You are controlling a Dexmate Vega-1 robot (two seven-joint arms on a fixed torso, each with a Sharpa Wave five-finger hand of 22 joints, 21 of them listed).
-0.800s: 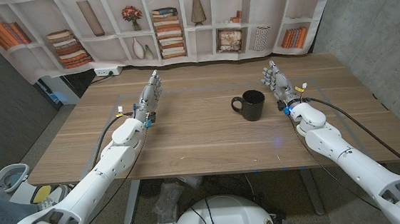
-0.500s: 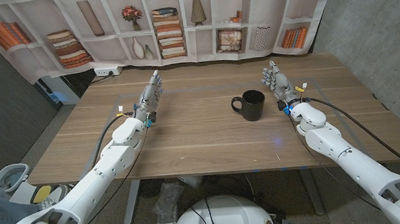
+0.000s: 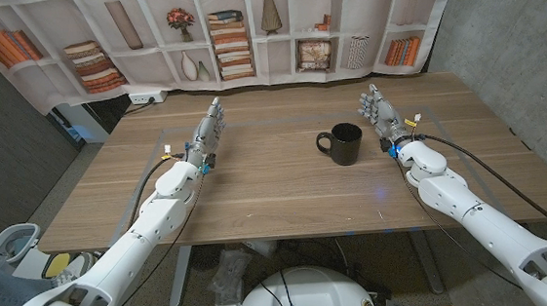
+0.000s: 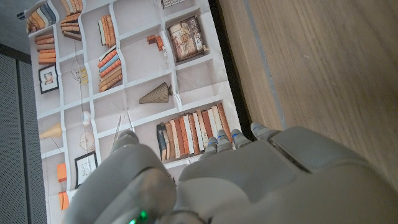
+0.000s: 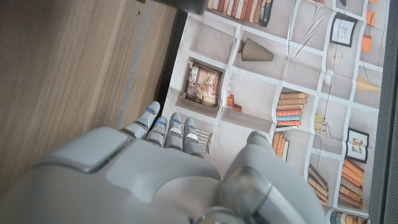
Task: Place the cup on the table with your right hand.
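1. Though scarcely anything differs from the earlier head frames, worth noting from above: black cup [image 3: 342, 144] upright on the wooden table [image 3: 257, 188], handle toward the robot's left, already set down. Right hand [image 3: 380, 112] just beside it, apart, holding nothing, fingers extended and loosely apart. Left hand [image 3: 207, 134] well apart from the cup, likewise unmoved, fingers straight, nothing held.
2. From the left wrist: back of the left hand [image 4: 249, 186], fingertips [image 4: 214, 144] reaching toward the bookshelf backdrop [image 4: 124, 81], nothing grasped.
3. From the right wrist: right hand [image 5: 143, 180] bare, fingers [image 5: 168, 132] extended toward the table edge.
4. Judged from this stillness: placement apparently complete, release done.
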